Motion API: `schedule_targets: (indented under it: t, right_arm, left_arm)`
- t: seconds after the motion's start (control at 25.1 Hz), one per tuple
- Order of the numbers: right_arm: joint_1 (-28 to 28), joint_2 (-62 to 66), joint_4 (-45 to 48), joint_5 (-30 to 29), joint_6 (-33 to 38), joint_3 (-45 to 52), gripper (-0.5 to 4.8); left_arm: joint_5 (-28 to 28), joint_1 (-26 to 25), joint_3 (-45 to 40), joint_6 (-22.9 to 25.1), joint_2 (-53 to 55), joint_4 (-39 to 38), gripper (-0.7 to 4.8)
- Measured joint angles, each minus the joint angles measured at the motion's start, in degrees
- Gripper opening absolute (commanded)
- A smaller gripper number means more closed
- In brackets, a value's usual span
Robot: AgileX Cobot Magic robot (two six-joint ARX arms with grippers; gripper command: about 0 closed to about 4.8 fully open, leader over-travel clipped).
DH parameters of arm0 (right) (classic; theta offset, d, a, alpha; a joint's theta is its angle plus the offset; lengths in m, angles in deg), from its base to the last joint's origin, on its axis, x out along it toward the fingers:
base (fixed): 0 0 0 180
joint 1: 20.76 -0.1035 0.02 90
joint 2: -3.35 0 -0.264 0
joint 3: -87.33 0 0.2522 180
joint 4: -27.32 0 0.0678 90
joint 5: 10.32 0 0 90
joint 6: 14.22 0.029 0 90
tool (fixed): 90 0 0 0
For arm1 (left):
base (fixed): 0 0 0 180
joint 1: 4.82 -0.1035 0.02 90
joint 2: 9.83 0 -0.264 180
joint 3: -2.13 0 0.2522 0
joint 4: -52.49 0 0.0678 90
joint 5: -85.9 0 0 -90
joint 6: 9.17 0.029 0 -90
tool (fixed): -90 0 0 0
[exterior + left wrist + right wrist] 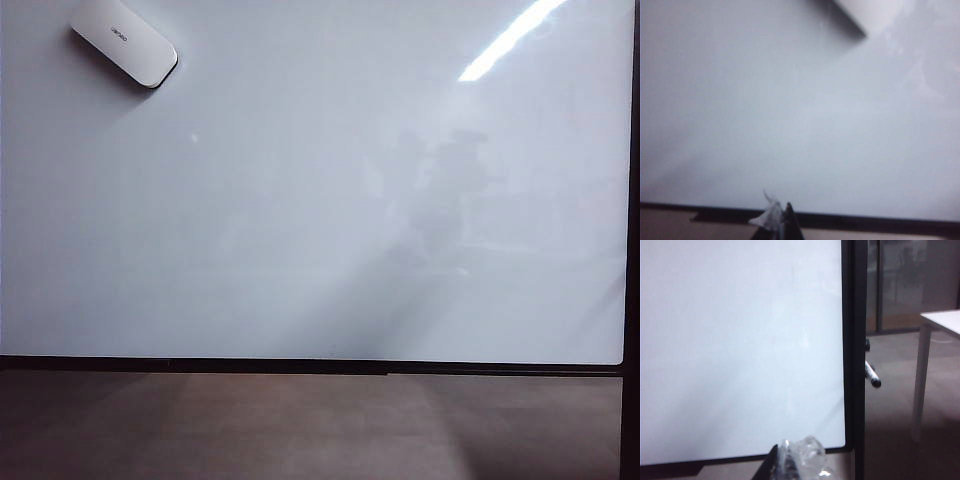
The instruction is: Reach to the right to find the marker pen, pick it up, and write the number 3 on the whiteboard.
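- Behind the board, my right wrist view shows a dim room with a dark floor, glass doors and a white table (940, 320) off to one side
- Whiteboard (320, 220) fills nearly all of the exterior view, glossy and blank: no number 3 on it, so I judge the writing has not begun
- Brown-grey surface (300, 420) runs below its black frame
- White eraser (124, 41) lies at the board's upper left corner, cut off at the frame edge in my left wrist view
- Neither arm shows in the exterior view
- Right gripper (790, 465) sits low near the board's lower right corner, jaws together, holding nothing I can see
- Left gripper (782, 222) sits by the bottom frame; only a sliver shows, and I cannot tell how its jaws stand
- Marker pen (872, 376) pokes out past the board's right frame, mostly hidden behind it; reaching, grasping and writing are all left
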Motion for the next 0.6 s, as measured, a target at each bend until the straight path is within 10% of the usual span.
schedule_targets:
  t: [0.6]
  right_arm:
    - [0.0,6.9,-3.1,1.2,-0.2,-14.5,-0.09]
  left_arm:
    - [4.9,0.0,24.3,-4.5,17.5,-6.8,-0.05]
